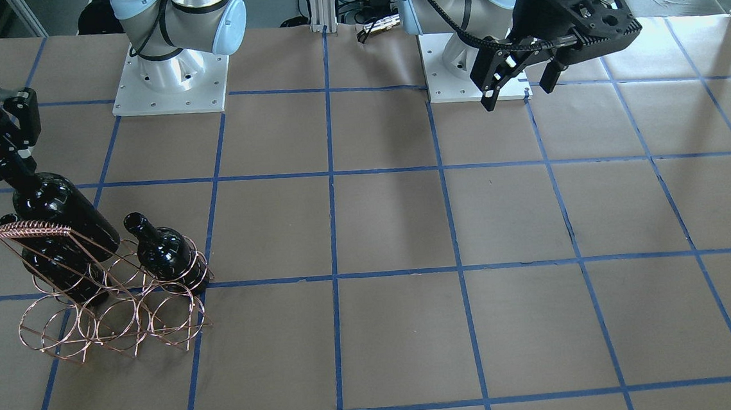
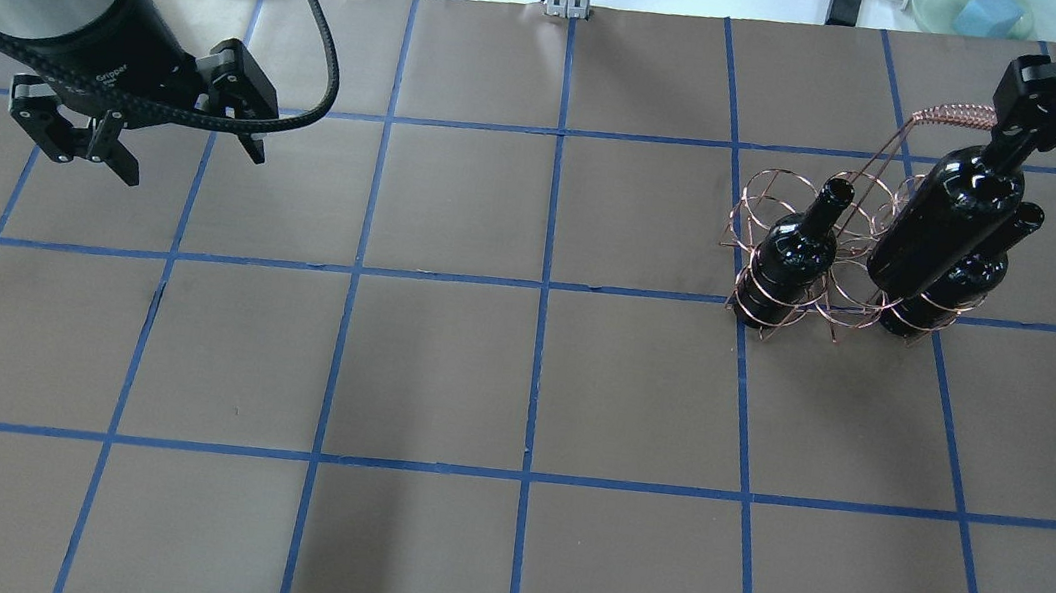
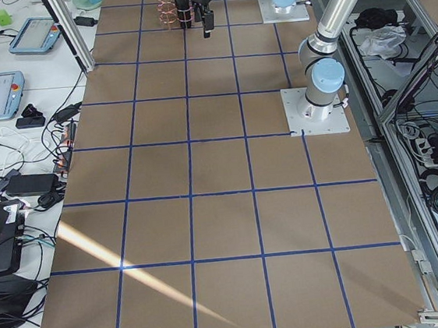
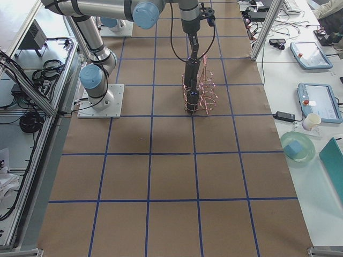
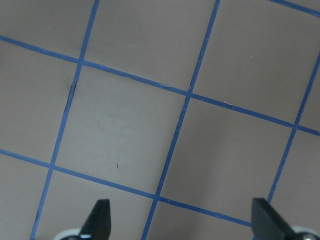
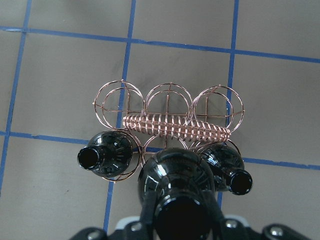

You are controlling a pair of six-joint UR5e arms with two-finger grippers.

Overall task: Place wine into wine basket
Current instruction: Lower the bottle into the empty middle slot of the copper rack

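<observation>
My right gripper is shut on the neck of a glossy black wine bottle, which hangs tilted over the copper wire wine basket. In the right wrist view the held bottle is over the middle ring of the near row, with its base down among the rings. One bottle stands in the ring to its left and another in the ring to its right. The coiled handle runs just behind them. My left gripper hangs open and empty over bare table, far from the basket.
The back row of basket rings holds nothing. Brown paper with a blue tape grid covers the table. Both arm bases stand at the robot's edge. Cables and tablets lie on side benches beyond the table.
</observation>
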